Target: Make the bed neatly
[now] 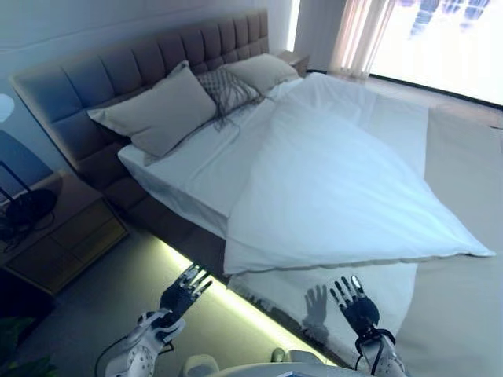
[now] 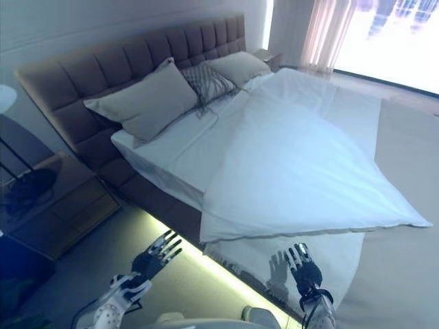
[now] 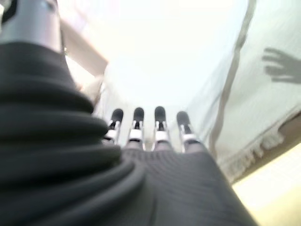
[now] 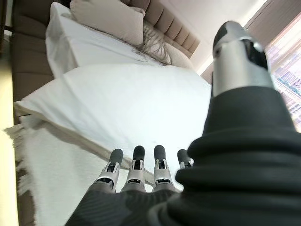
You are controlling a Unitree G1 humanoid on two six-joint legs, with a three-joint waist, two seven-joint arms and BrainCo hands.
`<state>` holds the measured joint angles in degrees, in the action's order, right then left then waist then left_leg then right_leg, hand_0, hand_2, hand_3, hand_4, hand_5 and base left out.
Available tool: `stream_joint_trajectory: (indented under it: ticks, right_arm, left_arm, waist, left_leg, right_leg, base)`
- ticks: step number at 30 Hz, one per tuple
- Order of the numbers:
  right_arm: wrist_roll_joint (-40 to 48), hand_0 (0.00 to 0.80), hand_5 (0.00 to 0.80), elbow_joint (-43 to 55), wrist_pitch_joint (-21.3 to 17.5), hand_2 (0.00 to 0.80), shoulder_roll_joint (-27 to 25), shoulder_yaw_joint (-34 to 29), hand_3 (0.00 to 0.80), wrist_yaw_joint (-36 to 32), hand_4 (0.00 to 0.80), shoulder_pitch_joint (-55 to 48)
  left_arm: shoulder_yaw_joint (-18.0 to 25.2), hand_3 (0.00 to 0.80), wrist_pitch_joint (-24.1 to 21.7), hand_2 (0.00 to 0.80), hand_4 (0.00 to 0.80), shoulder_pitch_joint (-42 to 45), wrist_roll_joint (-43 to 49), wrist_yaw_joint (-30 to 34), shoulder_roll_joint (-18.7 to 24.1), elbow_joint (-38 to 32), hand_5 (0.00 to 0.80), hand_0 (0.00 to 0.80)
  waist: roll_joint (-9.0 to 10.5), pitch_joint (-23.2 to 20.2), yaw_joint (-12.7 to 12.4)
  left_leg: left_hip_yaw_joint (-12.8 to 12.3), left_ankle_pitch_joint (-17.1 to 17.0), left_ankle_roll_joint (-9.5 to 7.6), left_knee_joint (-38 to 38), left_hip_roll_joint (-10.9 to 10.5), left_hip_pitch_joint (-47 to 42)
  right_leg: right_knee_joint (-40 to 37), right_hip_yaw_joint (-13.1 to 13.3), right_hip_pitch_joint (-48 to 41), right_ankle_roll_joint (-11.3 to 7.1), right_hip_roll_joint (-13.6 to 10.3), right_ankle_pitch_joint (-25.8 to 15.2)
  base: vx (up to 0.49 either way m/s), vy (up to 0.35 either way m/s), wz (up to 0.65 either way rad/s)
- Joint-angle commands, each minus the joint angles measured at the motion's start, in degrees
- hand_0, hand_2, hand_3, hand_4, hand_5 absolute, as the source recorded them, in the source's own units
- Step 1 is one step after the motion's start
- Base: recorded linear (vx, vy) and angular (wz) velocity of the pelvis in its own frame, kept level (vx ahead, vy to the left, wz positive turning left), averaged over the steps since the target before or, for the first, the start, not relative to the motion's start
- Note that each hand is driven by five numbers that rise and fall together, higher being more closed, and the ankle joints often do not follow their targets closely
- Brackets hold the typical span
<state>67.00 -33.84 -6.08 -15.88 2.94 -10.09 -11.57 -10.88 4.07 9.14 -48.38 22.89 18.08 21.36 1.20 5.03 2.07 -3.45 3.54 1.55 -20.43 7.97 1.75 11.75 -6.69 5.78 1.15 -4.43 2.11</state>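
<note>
A bed with a brown padded headboard fills the head views. A white duvet lies askew across the mattress, its near corner over a fringed white blanket that hangs down the bed's side. Bare white sheet shows below two beige pillows and a patterned cushion. My left hand is open, fingers spread, above the floor just short of the bed's lit edge. My right hand is open in front of the hanging blanket. Neither holds anything. The duvet also shows past my right hand in the right wrist view.
A wooden nightstand with a dark lamp base stands at the left of the bed. A second nightstand is at the far side. A bright curtained window is at the back right. Carpet lies at the right.
</note>
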Motion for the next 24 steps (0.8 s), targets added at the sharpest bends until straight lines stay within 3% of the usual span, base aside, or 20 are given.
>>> stream_joint_trajectory:
  ticks: [1,4,11,16,18,19,21,22,24]
  right_arm:
    - [1.86,0.0,0.0,6.07,-4.22,0.0,-1.39,-1.62,0.0,0.08,0.0,-1.6]
    - [3.82,0.0,0.0,6.74,-3.93,0.0,-1.31,-2.09,0.0,-0.35,0.0,-3.13]
    - [3.36,0.0,0.0,3.24,-3.97,0.0,-0.76,-1.47,0.0,-0.7,0.0,-2.54]
    - [4.06,0.0,0.0,1.3,-4.87,0.0,0.44,-0.15,0.0,-1.08,0.0,-0.55]
    - [3.42,0.0,0.0,2.22,-5.81,0.0,0.52,0.83,0.0,-0.18,0.0,0.02]
    - [3.29,0.0,0.0,2.18,-6.38,0.0,0.5,1.72,0.0,0.92,0.0,0.94]
    - [3.96,0.0,0.0,2.6,-6.16,0.0,1.71,1.78,0.0,2.71,0.0,1.0]
    - [4.35,0.0,0.0,3.71,-5.16,0.0,2.45,0.65,0.0,3.01,0.0,0.01]
    - [2.48,0.0,0.0,5.41,-5.25,0.0,4.38,0.87,0.0,4.47,0.0,-0.99]
  left_arm:
    - [0.76,0.0,-2.08,0.0,0.0,-3.79,-1.08,2.19,0.28,-1.6,0.0,0.0]
    - [0.5,0.0,-2.42,0.0,0.0,-4.25,-0.61,3.63,-0.31,-0.91,0.0,0.0]
    - [-1.15,0.0,-0.61,0.0,0.0,-5.93,-1.41,3.43,0.01,-2.61,0.0,0.0]
    - [-1.78,0.0,-0.61,0.0,0.0,-5.94,0.63,1.88,0.24,-1.35,0.0,0.0]
    - [-0.86,0.0,-0.5,0.0,0.0,-5.91,0.85,2.26,0.73,-0.92,0.0,0.0]
    - [-0.48,0.0,-0.42,0.0,0.0,-5.74,0.39,1.92,0.99,-0.67,0.0,0.0]
    - [0.25,0.0,-0.57,0.0,0.0,-4.94,1.37,0.05,1.43,0.5,0.0,0.0]
    - [0.31,0.0,-1.68,0.0,0.0,-4.89,2.92,0.8,2.09,2.0,0.0,0.0]
    - [0.82,0.0,-0.93,0.0,0.0,-4.58,3.58,0.34,2.47,0.79,0.0,0.0]
  waist:
    - [-0.57,0.95,-0.31]
    - [-1.09,1.03,-1.1]
    - [-3.12,-0.15,-3.28]
    - [-3.95,-0.07,-5.72]
    - [-4.06,0.5,-6.39]
    - [-3.69,0.35,-6.8]
    - [-3.2,-0.44,-7.83]
    - [-2.37,-0.99,-7.93]
    - [-1.72,-2.12,-8.87]
  left_leg:
    - [-2.72,-15.62,4.89,10.92,1.47,4.58]
    - [1.28,-17.12,5.53,17.88,0.39,5.61]
    - [6.51,-19.93,6.55,25.43,0.42,9.37]
    - [6.22,-20.78,6.38,25.42,-1.15,14.18]
    - [6.62,-19.72,5.39,20.67,-2.41,13.81]
    - [6.64,-15.28,3.96,18.02,-3.78,14.09]
    - [6.42,-14.5,2.63,16.16,-5.62,14.65]
    - [4.85,-13.08,1.41,12.23,-7.19,16.28]
    - [4.78,-11.22,-1.61,12.33,-9.59,14.66]
  right_leg:
    - [-6.5,0.27,-7.84,-4.55,1.65,-1.86]
    - [-6.93,2.23,-9.86,-5.06,2.22,-0.59]
    - [-6.08,5.6,-12.97,-4.82,3.41,3.04]
    - [-4.54,6.53,-16.37,-4.96,2.8,7.02]
    - [-2.67,7.28,-17.55,-5.98,1.08,8.63]
    - [-1.09,8.02,-17.75,-6.83,-0.67,9.24]
    - [4.0,7.03,-17.98,-8.8,-4.11,8.3]
    - [8.04,6.21,-18.03,-10.28,-5.77,4.54]
    - [16.48,5.43,-15.37,-10.86,-8.22,-2.79]
  base:
    - [0.205,-0.005,0.62]
    - [0.233,0.016,0.24]
    - [0.321,0.032,-0.42]
    - [0.4,0.094,-0.12]
    - [0.373,0.195,-0.34]
    - [0.44,0.259,-0.76]
    - [0.452,0.279,-1.03]
    - [0.349,0.236,-1.12]
    - [0.319,0.284,-0.6]
